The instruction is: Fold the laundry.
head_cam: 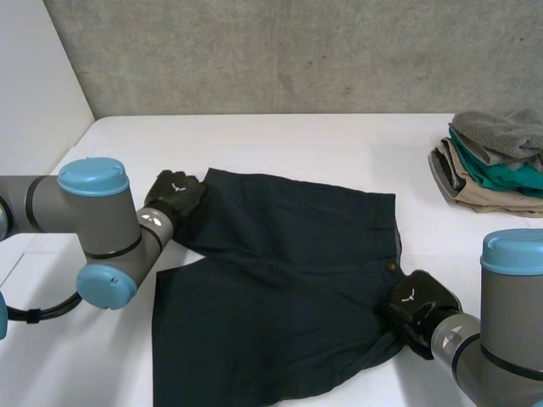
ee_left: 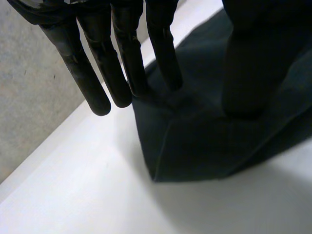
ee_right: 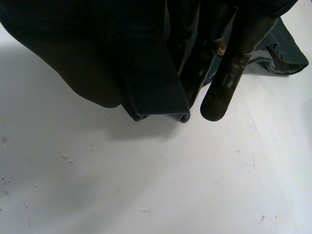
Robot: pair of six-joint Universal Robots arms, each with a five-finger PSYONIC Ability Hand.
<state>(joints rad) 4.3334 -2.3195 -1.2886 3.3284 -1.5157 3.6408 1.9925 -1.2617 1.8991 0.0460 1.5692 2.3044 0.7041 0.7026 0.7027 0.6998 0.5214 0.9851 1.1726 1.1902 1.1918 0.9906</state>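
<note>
1. While both hands are on the cloth, I read the dark shorts (head_cam: 280, 288) as lying mostly flat in the middle of the white table (head_cam: 339, 144). They run down to its near edge, with the waistband toward the right edge.
2. My left hand (head_cam: 174, 197) is at the hem corner of the leg that points to the table's far-left corner. Its straight fingers (ee_left: 129, 68) and thumb (ee_left: 248, 63) are apart over that corner, not gripping it, and the corner looks raised just off the table.
3. My right hand (head_cam: 420, 305) is at the end of the waistband (ee_right: 156, 92) nearest the near edge. Its fingers (ee_right: 224, 83) are closed round a bunched fold of it, which hangs clear of the surface.
4. On handling, I judge the shorts light, soft and limp, with body only in the doubled waistband and hems. The span between two holds would likely sag and drag, so the thick seamed edges are the places to take hold, not the loose middle. The cloth is not fragile, and I doubt it is slippery.
5. By my count there is one pair of shorts, with one button (head_cam: 392, 266) on the waistband. One pile of folded clothes (head_cam: 492, 161) sits at the right edge toward the far side, well apart from the shorts. It shows grey, green and tan layers, but I cannot tell how many pieces. There are two hands, both on the shorts.
</note>
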